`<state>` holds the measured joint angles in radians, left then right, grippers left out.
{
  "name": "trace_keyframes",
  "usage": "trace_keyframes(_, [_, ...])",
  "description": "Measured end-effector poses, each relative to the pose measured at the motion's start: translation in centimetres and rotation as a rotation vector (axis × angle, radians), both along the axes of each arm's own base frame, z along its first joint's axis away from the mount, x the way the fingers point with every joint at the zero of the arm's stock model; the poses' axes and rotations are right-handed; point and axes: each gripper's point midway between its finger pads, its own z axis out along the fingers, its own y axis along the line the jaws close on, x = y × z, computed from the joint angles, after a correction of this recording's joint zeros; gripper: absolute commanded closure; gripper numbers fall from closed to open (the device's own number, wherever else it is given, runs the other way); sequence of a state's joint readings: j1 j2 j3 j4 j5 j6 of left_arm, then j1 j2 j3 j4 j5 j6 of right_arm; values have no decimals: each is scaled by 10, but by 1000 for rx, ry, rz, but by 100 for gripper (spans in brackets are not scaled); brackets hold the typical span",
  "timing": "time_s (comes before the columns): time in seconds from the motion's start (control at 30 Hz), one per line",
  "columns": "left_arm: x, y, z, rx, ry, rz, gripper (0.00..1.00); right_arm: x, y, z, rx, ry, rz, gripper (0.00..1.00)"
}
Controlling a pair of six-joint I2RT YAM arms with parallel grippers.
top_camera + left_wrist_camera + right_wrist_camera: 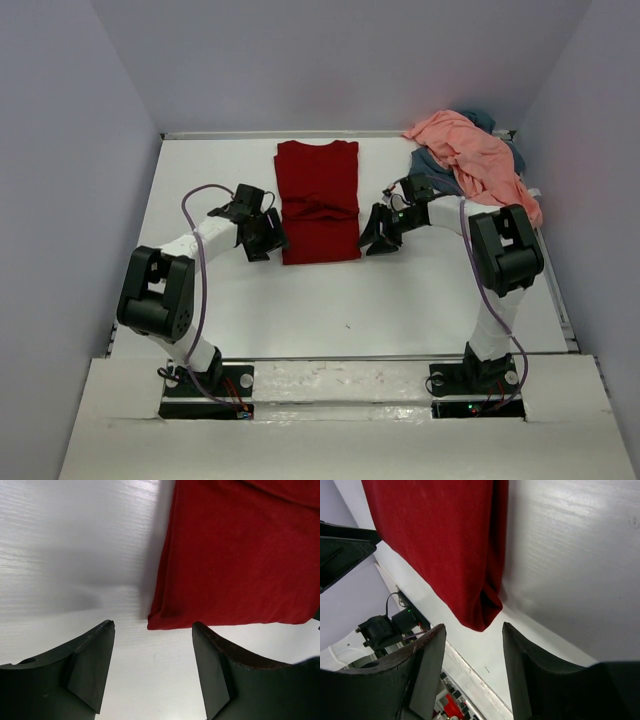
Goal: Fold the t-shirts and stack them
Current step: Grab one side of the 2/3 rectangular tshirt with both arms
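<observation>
A dark red t-shirt (pixel 318 200) lies flat in the middle of the table, folded into a long narrow strip with its collar toward the back. My left gripper (pixel 265 238) stands open just off its near left corner (pixel 152 624); the open left gripper (pixel 153 630) has only bare table between the fingers. My right gripper (pixel 378 238) is open beside the near right corner (pixel 481 622), and the right gripper (pixel 474 629) holds nothing. A salmon pink t-shirt (pixel 472 152) lies crumpled at the back right on top of a slate blue-grey t-shirt (pixel 432 166).
Pale walls close the white table (pixel 330 300) in on the left, back and right. The right arm's elbow (pixel 505 245) stands close to the heap of shirts. The left arm's dark link (pixel 342 555) shows beyond the red shirt in the right wrist view.
</observation>
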<state>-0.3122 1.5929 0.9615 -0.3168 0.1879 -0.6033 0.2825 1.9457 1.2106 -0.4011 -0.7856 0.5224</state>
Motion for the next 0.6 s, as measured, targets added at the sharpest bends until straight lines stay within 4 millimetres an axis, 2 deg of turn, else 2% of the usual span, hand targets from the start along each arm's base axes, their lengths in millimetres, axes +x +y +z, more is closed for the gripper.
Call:
trace_keyframes(0.17, [1,0,-10,6,21,-1,28,2,2,-5,4,5,-6,47])
trace_keyframes(0.33, [-2,0,-20,13,48,-2,29,1,6,-11,8,17,-6,58])
trace_keyframes(0.4, [-2,0,-21,13,51,-3,29,-2,8,-15,7,29,-4,59])
trace_keyframes(0.43, [-2,0,-21,11,52,-3,29,-3,9,-17,7,35,-3,66])
trace_keyframes(0.5, [-2,-1,-21,11,52,-4,30,-5,11,-21,8,41,1,72])
trace_keyframes(0.6, [-2,-1,-21,11,52,-5,33,-9,10,-25,5,65,-6,90])
